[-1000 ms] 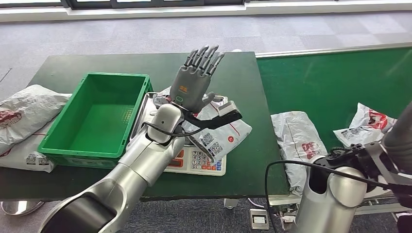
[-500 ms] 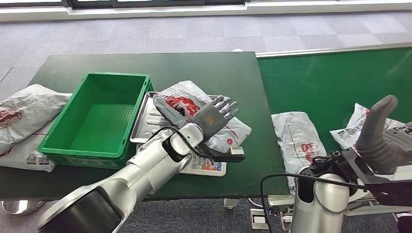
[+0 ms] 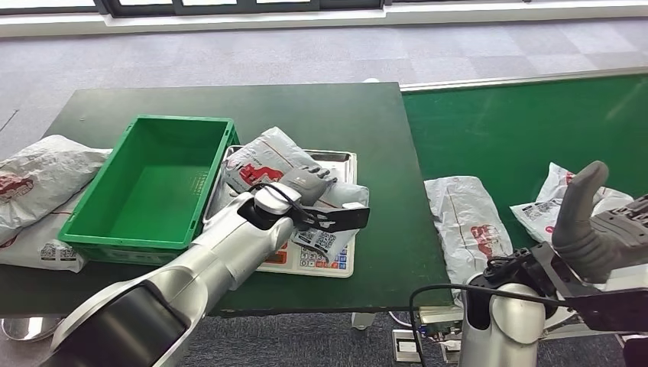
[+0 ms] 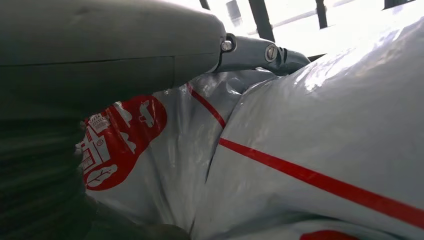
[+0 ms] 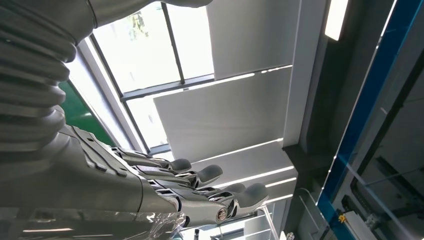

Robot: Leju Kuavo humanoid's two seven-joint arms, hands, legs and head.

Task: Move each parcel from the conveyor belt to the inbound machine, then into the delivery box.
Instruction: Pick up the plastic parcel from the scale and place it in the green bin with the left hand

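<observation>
Head view: left hand point(image 3: 307, 180) lies on a parcel on the inbound machine.

White parcel point(image 3: 283, 164) with red print rests on the weighing scale's metal tray point(image 3: 340, 158), just beside the green delivery box point(image 3: 157, 183). From these views I cannot tell whether the hand grips it; the left wrist view shows only the plastic pressed close to the hand. Right hand point(image 3: 594, 222) is raised near the green conveyor belt point(image 3: 520, 126), holding nothing, fingers apart. Two more parcels point(image 3: 466, 218) lie on the belt.
</observation>
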